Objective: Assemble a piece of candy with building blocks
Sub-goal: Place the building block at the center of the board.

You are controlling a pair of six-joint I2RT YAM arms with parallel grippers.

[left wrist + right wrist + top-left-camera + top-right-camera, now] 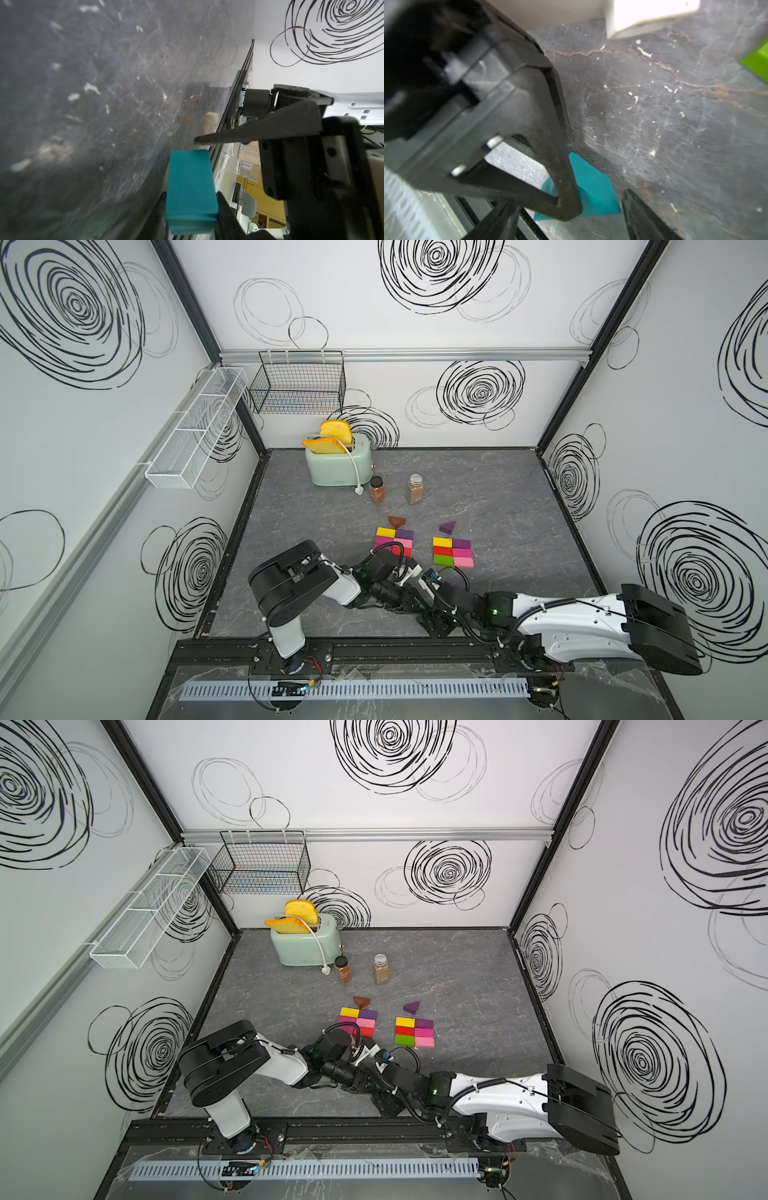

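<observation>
- Teal block (190, 176) is clenched in the left hand (191, 194), with a finger (228, 218) on each side face. It sits low over the bench (104, 104), close to the front rail (239, 99); whether it touches the bench cannot be told.
- Right hand (566, 197) is released, jaws apart, straddling the teal block (593, 182) and a left-hand finger. One right fingertip (632, 205) is just beside the block's corner; the other stands apart.
- Both arms crowd the near-centre strip in both top views, so room is tight there.
- Six-block grid (453, 551) has two columns and three rows with edges flush: yellow, red, green beside purple, magenta, pink. Green block (756, 60) is well apart from the teal block.
- Left cluster (394, 540) holds yellow, purple, magenta, pink and red, edges touching. Its near edge is hidden under the left arm.
- Brown wedge (397, 522) lies just behind the cluster, purple wedge (447, 527) just behind the grid.
- Bare bench runs as a lane between cluster and grid, and widely from the grid to the right wall.
- Toaster (336, 466), black-lid jar (377, 489) and silver-lid jar (415, 488) stand at the back, apart from the blocks.
</observation>
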